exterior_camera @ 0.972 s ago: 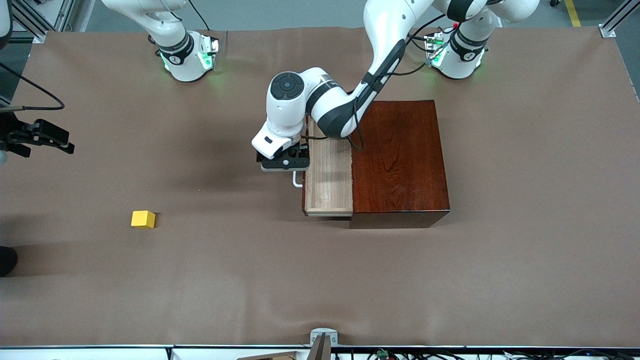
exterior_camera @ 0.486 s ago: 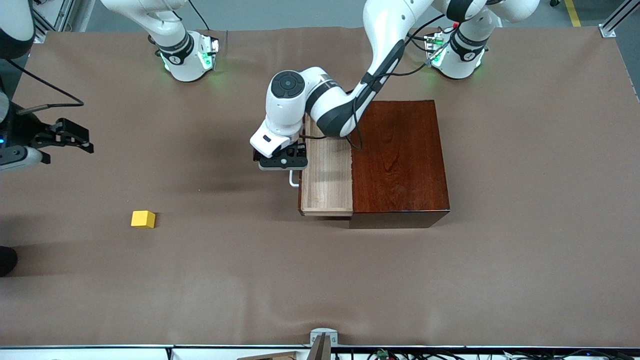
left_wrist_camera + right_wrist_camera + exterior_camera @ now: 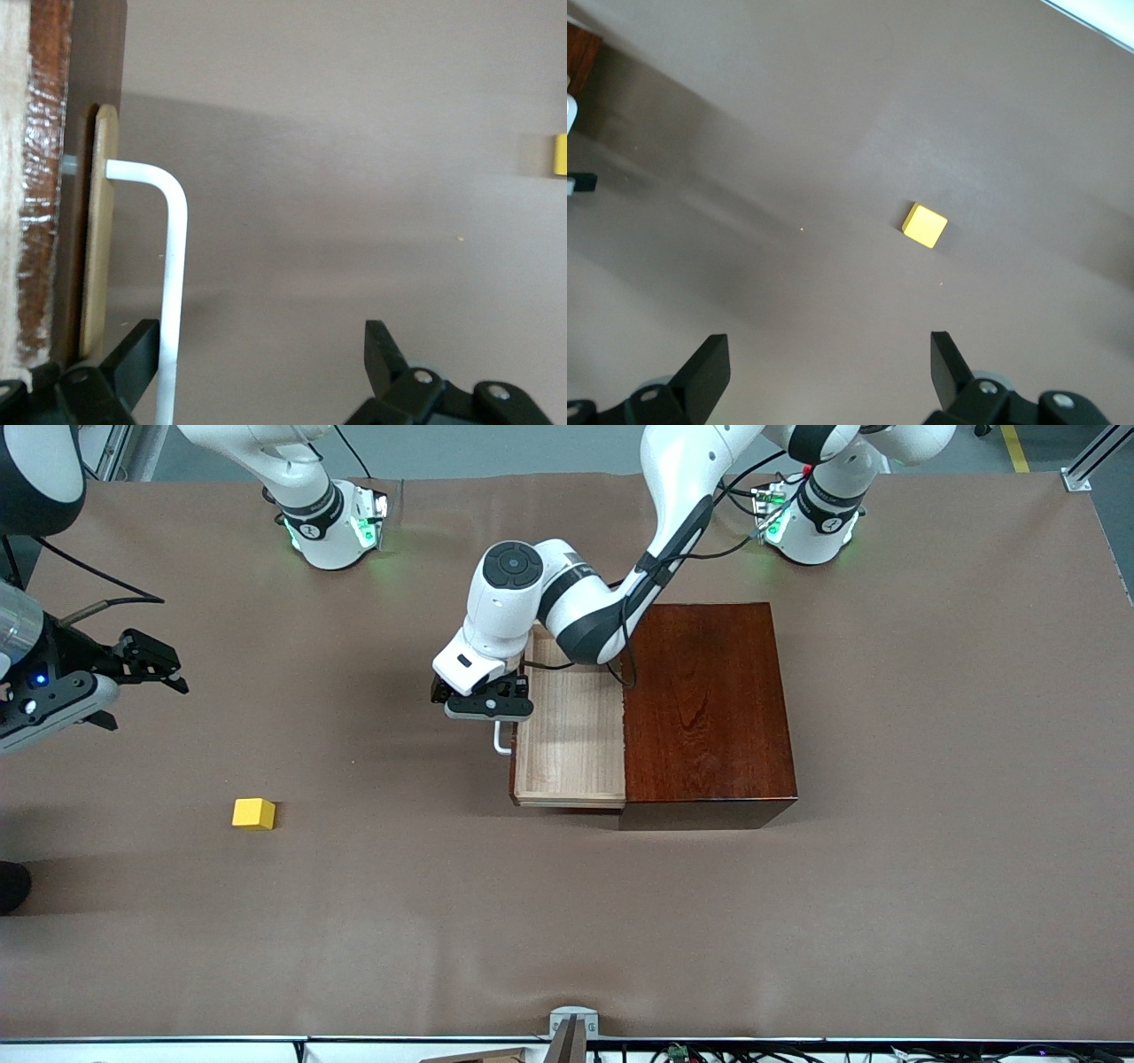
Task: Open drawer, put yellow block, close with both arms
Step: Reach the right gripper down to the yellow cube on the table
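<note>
The drawer stands partly pulled out of the dark mahogany box, its light-wood tray bare inside. My left gripper is open around the white handle. In the left wrist view the handle bar lies against one finger of my left gripper, in front of the reddish drawer front. The yellow block sits on the table toward the right arm's end, nearer the front camera than the drawer. My right gripper is open and empty, over the table short of the block.
A brown cloth covers the whole table. A metal bracket sits at the table's front edge. A dark object shows at the table's edge at the right arm's end.
The left gripper has drawn the handle toward the right arm's end, and the drawer has slid farther out. The right gripper has moved in over the table.
</note>
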You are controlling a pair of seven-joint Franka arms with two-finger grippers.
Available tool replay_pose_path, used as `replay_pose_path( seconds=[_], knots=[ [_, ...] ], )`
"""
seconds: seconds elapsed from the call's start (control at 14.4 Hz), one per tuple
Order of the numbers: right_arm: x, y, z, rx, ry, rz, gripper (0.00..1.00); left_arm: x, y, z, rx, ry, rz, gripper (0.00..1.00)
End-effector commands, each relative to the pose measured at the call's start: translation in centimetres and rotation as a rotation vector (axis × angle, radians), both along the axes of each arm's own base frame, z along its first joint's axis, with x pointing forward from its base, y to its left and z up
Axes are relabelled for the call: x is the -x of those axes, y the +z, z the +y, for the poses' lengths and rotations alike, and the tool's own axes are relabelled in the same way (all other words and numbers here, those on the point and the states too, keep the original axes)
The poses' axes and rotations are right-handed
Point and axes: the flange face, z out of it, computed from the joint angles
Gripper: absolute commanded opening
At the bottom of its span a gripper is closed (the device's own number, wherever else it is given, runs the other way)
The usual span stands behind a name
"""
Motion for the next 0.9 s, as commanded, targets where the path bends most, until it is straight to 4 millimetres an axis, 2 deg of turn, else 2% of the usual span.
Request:
replay_pose_path(
  seconds=[0.0, 0.28, 0.42, 0.62, 0.83],
  knots=[
    [0.0, -1.1, -1.1, -0.035, 0.049, 0.004, 1.0, 0.9, -0.6, -1.8, 0.119, 0.073, 0.045, 1.0],
    [0.2, -4.2, -0.8, -0.083, 0.041, 0.015, 1.0, -0.2, -1.9, -0.2, 0.016, 0.077, 0.079, 1.0],
    [0.3, -4.6, -1.5, -0.084, 0.045, 0.021, 1.0, -0.3, -2.3, 0.3, -0.012, 0.078, 0.093, 1.0],
    [0.3, -4.8, -1.6, -0.084, 0.048, 0.025, 1.0, -2.0, -2.7, 1.8, -0.06, 0.075, 0.073, 1.0],
    [0.0, -5.3, -1.9, -0.078, 0.038, 0.02, 1.0, -2.2, -2.6, 1.9, -0.059, 0.066, 0.071, 1.0]
  ],
)
